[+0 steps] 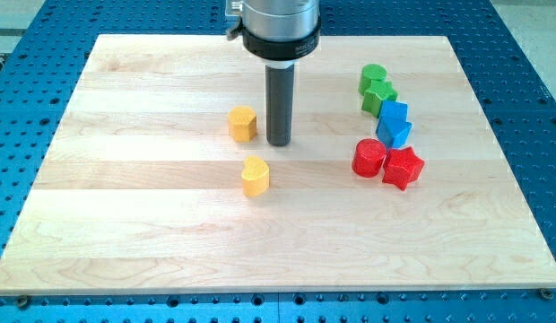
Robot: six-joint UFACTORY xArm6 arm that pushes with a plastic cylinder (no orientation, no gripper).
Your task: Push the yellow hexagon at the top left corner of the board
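Tip (279, 143): just right of yellow hexagon (243, 123), near, apparently not touching.
Push direction: toward view's top left corner of desk (108, 54).
End effector: bare rod, no jaws.

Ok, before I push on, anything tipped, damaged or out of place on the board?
Nothing stands out. All blocks sit flat and intact. My tip stands just to the view's right of the yellow hexagon.
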